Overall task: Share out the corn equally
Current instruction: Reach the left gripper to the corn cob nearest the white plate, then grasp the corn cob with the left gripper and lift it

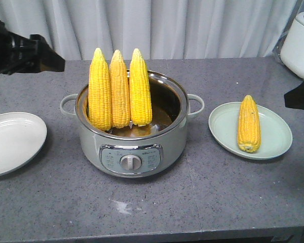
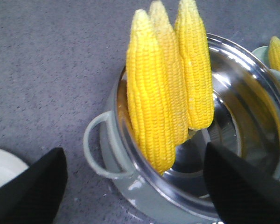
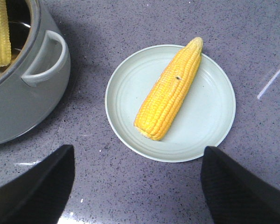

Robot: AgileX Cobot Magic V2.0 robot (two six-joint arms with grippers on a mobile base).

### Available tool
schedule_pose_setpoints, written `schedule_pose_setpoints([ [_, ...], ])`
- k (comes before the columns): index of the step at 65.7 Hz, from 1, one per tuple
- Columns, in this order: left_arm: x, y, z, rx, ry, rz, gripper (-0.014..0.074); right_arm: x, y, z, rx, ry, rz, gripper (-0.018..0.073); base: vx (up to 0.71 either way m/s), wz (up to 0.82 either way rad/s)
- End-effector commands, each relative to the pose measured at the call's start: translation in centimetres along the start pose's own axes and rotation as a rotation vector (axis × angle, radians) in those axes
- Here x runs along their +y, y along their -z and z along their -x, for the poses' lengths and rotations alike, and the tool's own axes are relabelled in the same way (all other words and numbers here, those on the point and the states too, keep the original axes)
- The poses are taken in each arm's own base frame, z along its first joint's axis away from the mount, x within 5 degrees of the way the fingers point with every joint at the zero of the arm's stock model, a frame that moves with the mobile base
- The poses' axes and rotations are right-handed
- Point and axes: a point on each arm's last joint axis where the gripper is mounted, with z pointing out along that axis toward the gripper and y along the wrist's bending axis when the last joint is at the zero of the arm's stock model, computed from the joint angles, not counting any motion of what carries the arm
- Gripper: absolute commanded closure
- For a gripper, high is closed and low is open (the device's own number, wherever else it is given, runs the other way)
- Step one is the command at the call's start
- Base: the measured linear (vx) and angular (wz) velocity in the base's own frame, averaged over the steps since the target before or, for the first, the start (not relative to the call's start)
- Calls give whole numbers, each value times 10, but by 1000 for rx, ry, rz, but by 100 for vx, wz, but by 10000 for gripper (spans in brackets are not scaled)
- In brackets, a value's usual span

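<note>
**A:** Which step is this?

**B:** Seemingly the second serving: the left plate (image 1: 15, 142) is bare. The left fingers (image 2: 32, 191) hover wide and empty, with three corn cobs (image 2: 154, 102) upright in the pot (image 2: 144, 196) between and ahead of them. Next they must close on one.

**A:** And the right?

**B:** The right fingers (image 3: 238, 186) are also wide and empty, with the plated cob (image 3: 170, 88) ahead between them.

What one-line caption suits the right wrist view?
One corn cob lies on a pale green plate beside the grey pot.

Bright-yellow corn (image 1: 120, 88), pale-green plate (image 1: 276, 134), speckled grey table (image 1: 218, 202)
</note>
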Motion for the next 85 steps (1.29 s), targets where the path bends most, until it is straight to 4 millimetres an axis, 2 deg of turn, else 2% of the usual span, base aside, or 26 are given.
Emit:
schedule_pose_setpoints([
  [1,-16,0,22,-105,-55,-38,32,2,13,10,-105,12,-15,13,0,0],
  [16,-25,-41,37,-106,-107,-40,32,2,13,10,-107,9,-12,13,0,0],
  [41,-17,-83,44,-150,-80,-17,32,2,13,10,-110,9,-12,13,0,0],
  [61,-11,-104,40,-113,-68,-12,33,2,13,11,-115,9,-14,13,0,0],
  [69,-9,-108,39,-101,-65,-12,60,2,13,11,-115,9,-14,13,0,0],
  [79,-9,-109,38,-97,-66,-12,145,2,13,11,-115,9,-14,13,0,0],
  [85,-9,-109,38,-97,-66,-11,225,2,13,11,-116,9,-14,13,0,0],
])
